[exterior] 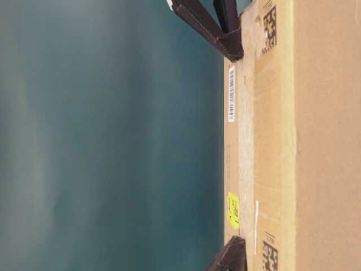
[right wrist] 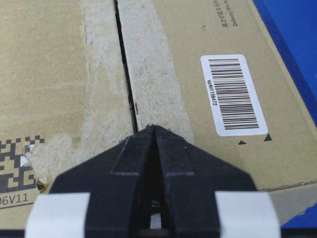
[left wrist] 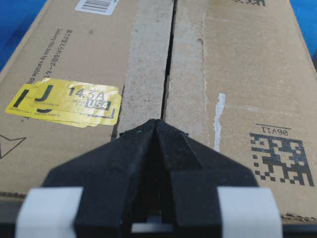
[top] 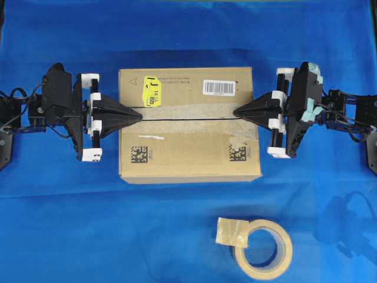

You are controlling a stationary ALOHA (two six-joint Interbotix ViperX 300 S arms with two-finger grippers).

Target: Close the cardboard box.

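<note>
Cardboard box (top: 188,127) lies between left gripper (top: 139,115) and right gripper (top: 236,112).

Left claw (top: 139,115) and right claw (top: 237,112), both pinched closed, point toward each other.

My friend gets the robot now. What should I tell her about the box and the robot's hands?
Left end effector: shut, empty, tip on the center seam at the left end of the cardboard box.
Right end effector: shut, empty, tip on the seam at the right end.
Box: middle of the blue cloth, both top flaps down, meeting at a thin dark gap.
Tape roll: on the cloth in front of the box, untouched.
Done: flaps folded shut.
Left: probably just lifting both arms clear.
</note>
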